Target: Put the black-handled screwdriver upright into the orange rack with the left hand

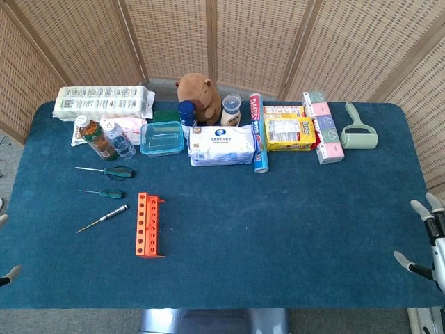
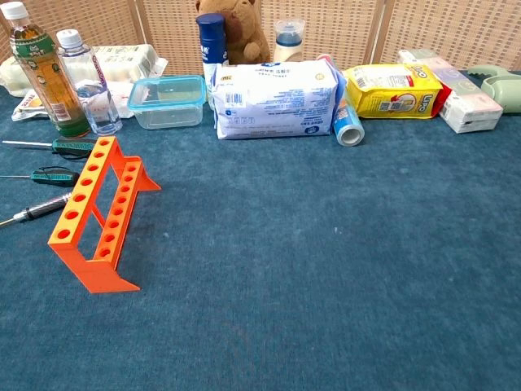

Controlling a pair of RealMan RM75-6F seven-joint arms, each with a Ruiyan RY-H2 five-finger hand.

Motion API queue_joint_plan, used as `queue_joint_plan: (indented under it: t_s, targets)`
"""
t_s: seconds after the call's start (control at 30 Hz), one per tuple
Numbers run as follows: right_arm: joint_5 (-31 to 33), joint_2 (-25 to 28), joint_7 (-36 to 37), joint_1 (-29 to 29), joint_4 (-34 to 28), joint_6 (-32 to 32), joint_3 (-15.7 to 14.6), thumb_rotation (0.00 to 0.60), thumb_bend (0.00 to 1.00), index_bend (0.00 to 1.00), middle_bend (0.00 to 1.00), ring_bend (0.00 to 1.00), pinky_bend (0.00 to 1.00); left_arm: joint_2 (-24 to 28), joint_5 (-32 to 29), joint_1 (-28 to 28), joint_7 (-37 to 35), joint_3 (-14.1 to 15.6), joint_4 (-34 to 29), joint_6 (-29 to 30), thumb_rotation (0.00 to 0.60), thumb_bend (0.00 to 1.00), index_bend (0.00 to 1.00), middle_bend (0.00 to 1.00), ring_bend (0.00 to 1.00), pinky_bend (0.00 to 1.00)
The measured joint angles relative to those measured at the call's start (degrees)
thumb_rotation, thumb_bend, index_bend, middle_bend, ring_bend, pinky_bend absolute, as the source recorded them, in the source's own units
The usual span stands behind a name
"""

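Nearest, at the 8 o'clock edge of the head view: two pale fingertips of the left robot hand (image 1: 7, 275), set apart from each other, with nothing seen between them. Cannot tell the full state, since most of the palm is cut off by the frame. At the 4 o'clock edge, the right robot hand (image 1: 425, 240), spread and holding nothing.

From the left robot hand, toward about 2 o'clock on the blue counter (image 1: 292, 223): the black-handled screwdriver (image 1: 104, 216), lying flat and untouched. Long axis slanted, with the metal tip toward 8 o'clock and the dark handle toward 2 o'clock. Handle end near the orange rack (image 1: 149, 225) but apart from it. Clearly nearer to the left robot hand than to the right one, which is well apart across the counter.

Rack just at 3 o'clock of the screwdriver, standing on its feet, long side running from 12 to 6 o'clock, holes facing up and none of them filled.

Counted: one orange rack; three screwdrivers in all, namely one black-handled and two green-handled screwdrivers (image 1: 110, 171), both at 12 o'clock of the black one; two bottles (image 2: 49, 73) further toward 12 o'clock.

Likely need: reaching to 2 o'clock, pinching the handle, then turning the shaft to vertical above a hole.
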Motion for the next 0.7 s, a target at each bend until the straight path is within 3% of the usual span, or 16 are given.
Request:
queue_joint_plan:
  t_s: [0.17, 0.27, 0.33, 0.37, 0.43, 0.5, 0.57, 0.7]
  targets:
    - [-0.01, -0.04, 0.67, -0.11, -0.23, 0.23, 0.14, 0.600, 0.00, 0.10, 0.02, 0.00, 0.00, -0.26, -0.46, -0.32, -0.10, -0.24, 0.30, -0.57, 0.600, 0.04, 0.00, 0.00, 0.00, 0.04]
    - [0.10, 0.01, 1.14, -0.03, -0.48, 0.09, 0.25, 0.600, 0.00, 0.10, 0.03, 0.00, 0.00, -0.52, -1.64, -0.76, -0.29, -0.75, 0.42, -1.40, 0.600, 0.07, 0.00, 0.21, 0.14, 0.07]
    - [0.19, 0.07, 1.64, 0.08, -0.61, -0.09, 0.32, 0.600, 0.00, 0.09, 0.03, 0.00, 0.00, -0.76, -2.88, -1.26, -0.58, -1.29, 0.39, -2.37, 0.600, 0.09, 0.02, 0.48, 0.40, 0.27]
    - [0.22, 0.09, 1.95, 0.14, -0.64, -0.22, 0.34, 0.600, 0.00, 0.09, 0.03, 0.00, 0.00, -0.90, -3.49, -1.53, -0.85, -1.56, 0.38, -2.91, 0.600, 0.10, 0.06, 0.57, 0.50, 0.38]
    - [0.23, 0.17, 2.95, 0.33, -0.61, -0.75, 0.28, 0.600, 0.00, 0.09, 0.03, 0.00, 0.00, -1.22, -4.92, -2.31, -2.01, -2.28, 0.23, -4.45, 0.600, 0.12, 0.24, 0.79, 0.75, 0.72]
    - [0.26, 0.35, 4.17, 0.51, -0.45, -1.45, 0.14, 0.600, 0.00, 0.09, 0.03, 0.00, 0.00, -1.55, -6.19, -3.02, -3.83, -3.10, -0.09, -5.56, 0.600, 0.13, 0.33, 0.90, 0.90, 0.91]
    - [0.17, 0.58, 5.14, 0.60, -0.33, -1.72, 0.04, 0.600, 0.00, 0.09, 0.03, 0.00, 0.00, -2.27, -8.28, -3.85, -6.07, -4.69, -0.21, -6.29, 0.600, 0.13, 0.35, 0.97, 0.98, 0.99]
    - [-0.02, 1.41, 7.95, 0.67, -0.37, -1.99, -0.11, 0.600, 0.00, 0.09, 0.03, 0.00, 0.00, -3.38, -12.34, -5.68, -4.94, -6.88, -1.23, -8.09, 0.600, 0.13, 0.35, 1.00, 1.00, 1.00]
